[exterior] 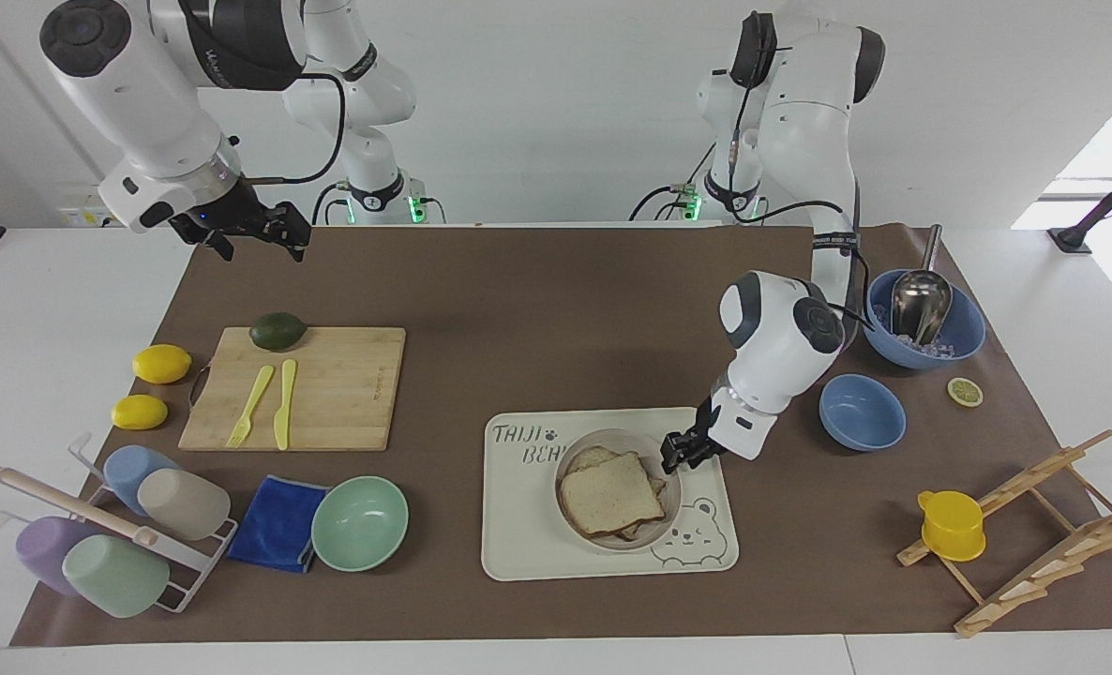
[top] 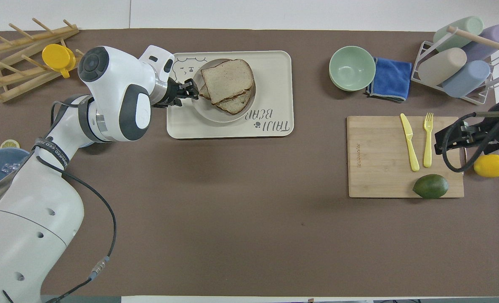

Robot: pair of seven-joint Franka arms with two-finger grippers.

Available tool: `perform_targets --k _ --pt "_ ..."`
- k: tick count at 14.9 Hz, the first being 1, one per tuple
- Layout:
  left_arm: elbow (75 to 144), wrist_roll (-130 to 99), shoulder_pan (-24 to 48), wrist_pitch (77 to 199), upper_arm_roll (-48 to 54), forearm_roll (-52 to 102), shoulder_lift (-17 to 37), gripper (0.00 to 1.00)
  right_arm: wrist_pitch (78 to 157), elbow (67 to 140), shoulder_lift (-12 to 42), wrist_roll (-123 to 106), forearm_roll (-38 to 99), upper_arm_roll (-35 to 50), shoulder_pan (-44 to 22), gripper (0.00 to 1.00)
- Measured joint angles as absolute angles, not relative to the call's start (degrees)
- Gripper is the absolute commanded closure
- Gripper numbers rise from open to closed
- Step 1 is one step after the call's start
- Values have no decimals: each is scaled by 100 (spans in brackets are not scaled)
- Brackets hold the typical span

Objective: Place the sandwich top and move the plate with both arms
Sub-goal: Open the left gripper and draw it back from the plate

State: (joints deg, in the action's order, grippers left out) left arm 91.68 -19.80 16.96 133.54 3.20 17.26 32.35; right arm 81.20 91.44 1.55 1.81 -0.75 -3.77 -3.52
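Observation:
The small off-white plate [exterior: 577, 448] sits on the cream bear-print tray [exterior: 518, 553]. The sandwich top [exterior: 610, 492], a light brown slice, lies on other bread slices in the plate. My left gripper [exterior: 677, 454] is low at the plate's rim on the side toward the left arm's end, opening to let go of that rim. The overhead view shows the same: the left gripper [top: 189, 89] at the rim of the plate [top: 209, 117], with the sandwich top [top: 227, 79] on the stack. My right gripper [exterior: 258, 234] waits open and empty in the air over the mat's corner at the right arm's end.
A cutting board [exterior: 331, 389] with a yellow fork, a knife and an avocado [exterior: 278, 331] lies toward the right arm's end, with two lemons [exterior: 161, 364] beside it. A mint bowl [exterior: 359, 523], blue cloth and cup rack lie farther out. Two blue bowls [exterior: 862, 412] and a wooden rack [exterior: 1034, 525] stand near the left arm.

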Motion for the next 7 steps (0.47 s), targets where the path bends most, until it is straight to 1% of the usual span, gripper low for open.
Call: perform_targets --k 4,7 --pt "9124 -1977 1660 13074 190 1392 2983 0 8120 9144 155 181 -75 -377 -352 0" --pt "9102 -1945 1608 12479 -49 1343 2545 0 8120 9144 155 181 -75 -377 -352 0"
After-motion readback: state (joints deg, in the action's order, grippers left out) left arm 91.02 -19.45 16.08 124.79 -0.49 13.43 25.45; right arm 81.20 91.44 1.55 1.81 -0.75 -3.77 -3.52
